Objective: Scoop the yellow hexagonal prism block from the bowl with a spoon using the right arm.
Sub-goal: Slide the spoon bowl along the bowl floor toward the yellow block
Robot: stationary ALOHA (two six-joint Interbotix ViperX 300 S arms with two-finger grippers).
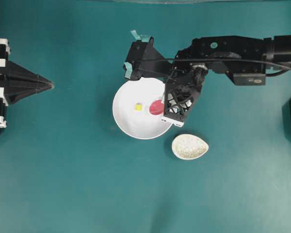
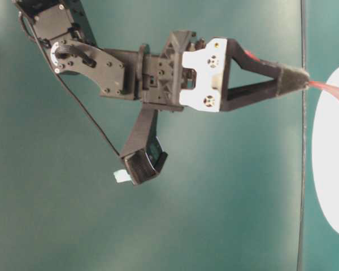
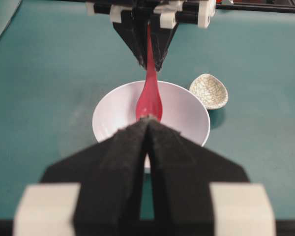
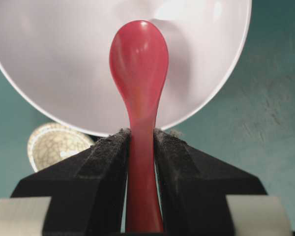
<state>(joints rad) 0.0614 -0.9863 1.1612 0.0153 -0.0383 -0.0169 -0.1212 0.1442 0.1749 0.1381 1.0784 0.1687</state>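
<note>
The white bowl (image 1: pixel 122 119) sits mid-table with the small yellow hexagonal prism block (image 1: pixel 138 106) on its floor. My right gripper (image 1: pixel 165 108) is shut on the handle of the pink-red spoon (image 1: pixel 156 107), whose scoop hangs inside the bowl just right of the block, a small gap apart. In the right wrist view the fingers (image 4: pixel 110 147) pinch the spoon (image 4: pixel 139 64) over the bowl (image 4: pixel 64 73); the block does not show there. My left gripper (image 1: pixel 51 86) rests shut and empty at the far left, pointing at the bowl (image 3: pixel 103 113).
A small speckled cream egg-shaped dish (image 1: pixel 189 146) lies just to the lower right of the bowl, close under the right arm. Teal table surface surrounds everything.
</note>
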